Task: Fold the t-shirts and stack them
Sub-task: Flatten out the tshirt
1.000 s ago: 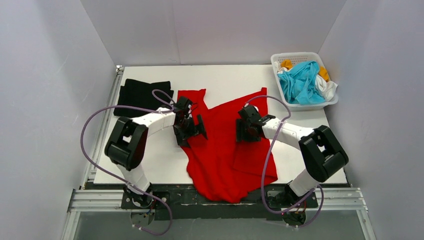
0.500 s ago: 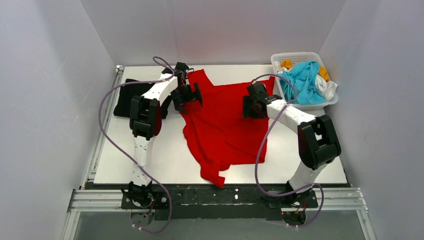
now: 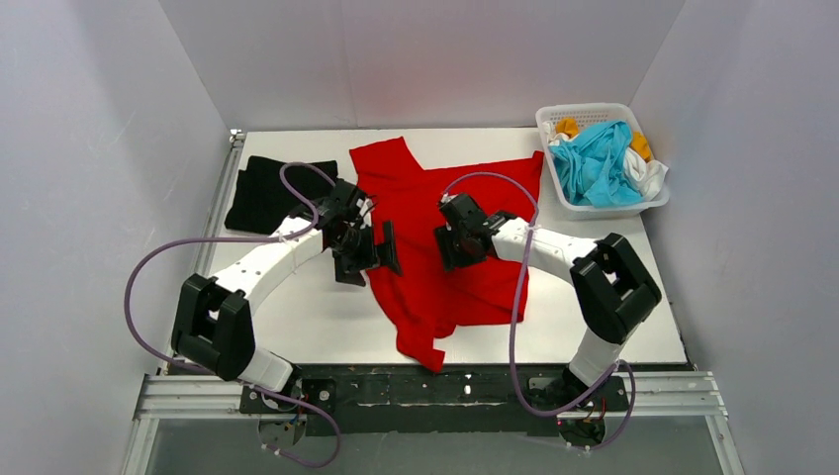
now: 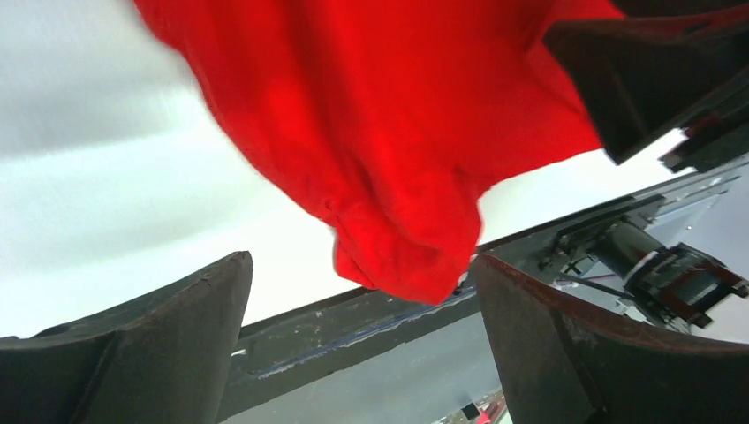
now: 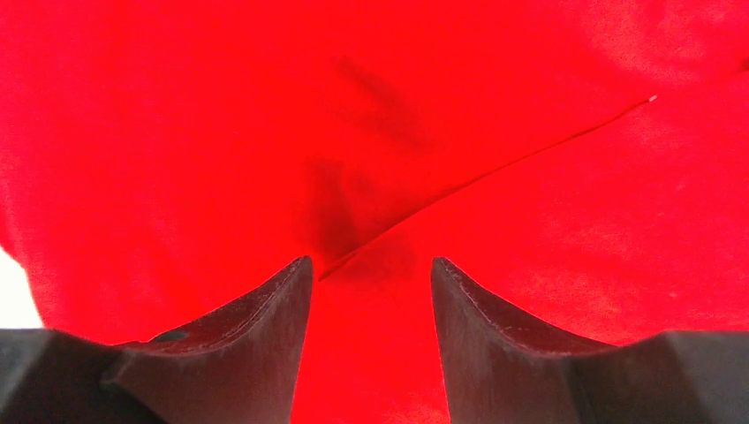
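A red t-shirt (image 3: 420, 198) on the white table (image 3: 613, 307), both arms over it with jaws apart

The red t-shirt lies part-spread across the middle of the table, its near end bunched close to the front edge. The left gripper (image 3: 368, 249) hovers at the shirt's left edge, jaws wide apart with nothing between them. The right gripper (image 3: 453, 240) hangs low over the cloth near its middle, jaws also apart, a fold line running under the gap. A folded black t-shirt (image 3: 265, 193) sits at the table's far left. The white lattice basket (image 3: 592, 110) at the far right corner holds a cyan t-shirt (image 3: 594, 163) with white cloth (image 3: 648, 176) and orange-yellow cloth (image 3: 567, 127)
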Tool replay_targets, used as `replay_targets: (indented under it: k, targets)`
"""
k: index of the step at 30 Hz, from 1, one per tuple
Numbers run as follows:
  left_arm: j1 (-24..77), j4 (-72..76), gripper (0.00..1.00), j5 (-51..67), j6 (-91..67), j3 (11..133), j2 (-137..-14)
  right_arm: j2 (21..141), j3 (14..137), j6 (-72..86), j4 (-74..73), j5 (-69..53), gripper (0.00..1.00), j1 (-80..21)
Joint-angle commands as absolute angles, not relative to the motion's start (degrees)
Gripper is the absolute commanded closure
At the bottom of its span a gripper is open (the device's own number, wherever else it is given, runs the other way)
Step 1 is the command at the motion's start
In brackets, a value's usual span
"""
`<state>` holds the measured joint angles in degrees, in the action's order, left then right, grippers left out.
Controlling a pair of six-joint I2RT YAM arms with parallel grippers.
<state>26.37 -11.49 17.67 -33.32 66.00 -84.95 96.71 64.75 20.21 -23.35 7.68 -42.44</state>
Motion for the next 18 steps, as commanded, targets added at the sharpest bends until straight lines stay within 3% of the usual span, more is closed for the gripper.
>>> replay_targets:
  k: [1,8,13,18]
  targets:
    - [27.63,-10.34,0.02,18.73,-37.73,57.25,-85.35,99.47,64.35,21.59,-24.67,7.80,0.41,-43.74]
    - [27.85,2.26,0.02,23.23,-42.80,52.60,-89.84,102.21,63.50,22.68,-24.56,10.70,0.47,-43.95]
    - [27.86,-2.84,0.02,17.85,-41.51,54.62,-93.16,100.23,62.20,23.74,-25.26,11.03,0.55,-43.94]
    - [27.86,-13.06,0.15,9.17,-39.56,57.65,-96.70,95.80,59.66,25.50,-24.89,12.82,0.79,-43.90]
